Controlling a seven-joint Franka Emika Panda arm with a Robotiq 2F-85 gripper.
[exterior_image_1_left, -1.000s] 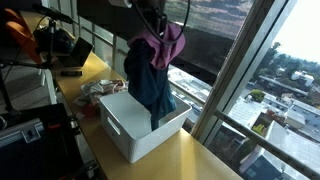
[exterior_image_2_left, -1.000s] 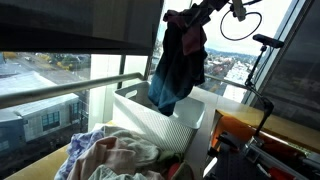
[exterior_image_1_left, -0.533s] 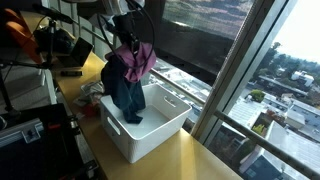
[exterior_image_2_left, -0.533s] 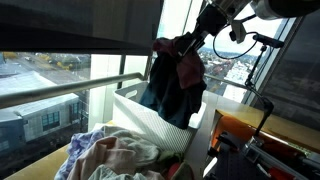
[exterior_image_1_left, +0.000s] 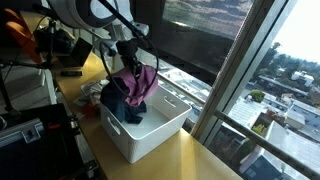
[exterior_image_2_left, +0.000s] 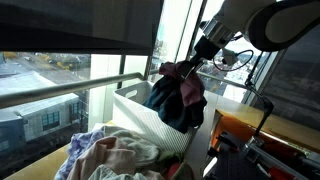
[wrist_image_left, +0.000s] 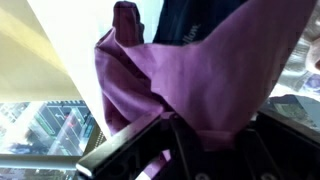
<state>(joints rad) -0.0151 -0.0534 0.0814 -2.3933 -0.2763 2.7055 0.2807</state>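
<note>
Purple garment (exterior_image_1_left: 141, 82) hangs bunched from the claw (exterior_image_1_left: 128, 55), with a dark blue garment (exterior_image_1_left: 121, 106) hanging along with it. The claw is at 12 o'clock of the bundle in both exterior views.

Claw state: the wrist view shows the claw (wrist_image_left: 185, 128) clamped on a gathered fold of the purple garment (wrist_image_left: 205, 80). Its dark fingers (wrist_image_left: 128, 152) are pinched in close on the cloth. The dark blue garment (wrist_image_left: 205, 18) sits behind the purple one there, at 12 o'clock. I can't tell whether the claw grips the blue directly or the blue is only tangled in.

Location: the bundle is over the white bin (exterior_image_1_left: 128, 143), toward its 10 o'clock end in an exterior view. The blue's lower end dips below the rim line there. Contact with the bin floor can't be told.

In an exterior view the purple garment (exterior_image_2_left: 188, 80) and the dark blue garment (exterior_image_2_left: 168, 100) hang in front of the bin's (exterior_image_2_left: 148, 120) 2 o'clock corner.

The bin stands on the wooden bench (exterior_image_1_left: 195, 160). A loose clothes pile (exterior_image_1_left: 95, 92) lies on the bench just beside the bin, at its 10 o'clock. In an exterior view the same pile (exterior_image_2_left: 112, 155) fills the foreground at 7 o'clock of the bin.
</note>
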